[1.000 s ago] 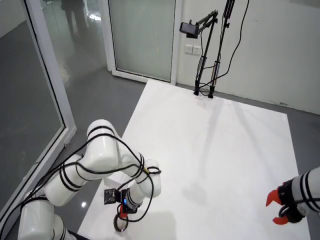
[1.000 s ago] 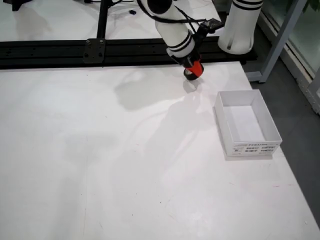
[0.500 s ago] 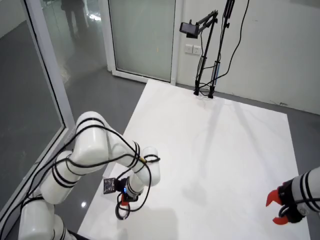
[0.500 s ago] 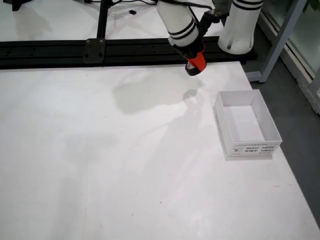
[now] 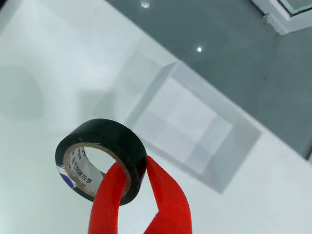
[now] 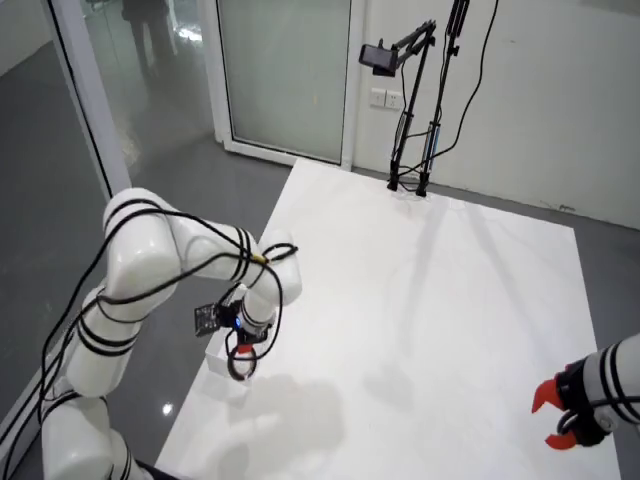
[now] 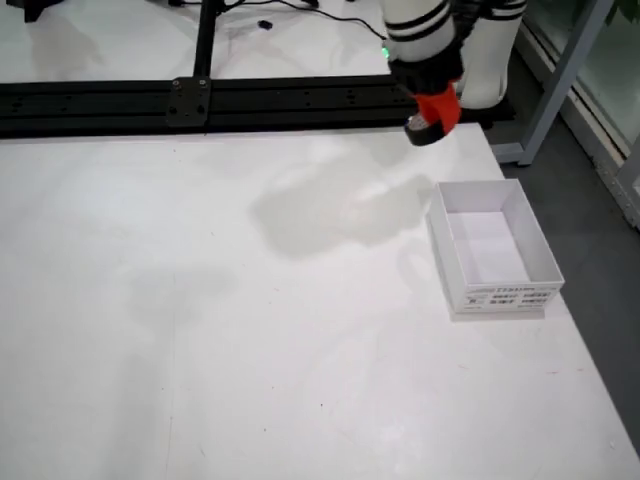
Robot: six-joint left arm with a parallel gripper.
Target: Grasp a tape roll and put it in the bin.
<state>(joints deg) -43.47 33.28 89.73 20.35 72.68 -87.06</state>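
- Tape roll [image 5: 101,158]: black, with a pale printed core; one red finger [image 5: 108,200] passes through its centre hole and the other lies against its outer wall in the wrist view.
- End effector [image 5: 132,187]: red, narrowed onto the tape roll's wall, holding it clear above the table [image 5: 44,73].
- Bin [image 7: 492,250]: white, open-topped box with a printed label on one side, standing near the right edge of the table in the front view; in the wrist view it [image 5: 187,122] lies beyond the roll, up and to the right.
- Working arm [image 6: 190,260]: white with black bands, hanging over the table's near-left corner in the overhead view.
- Second arm [image 6: 590,400]: at that view's lower right.
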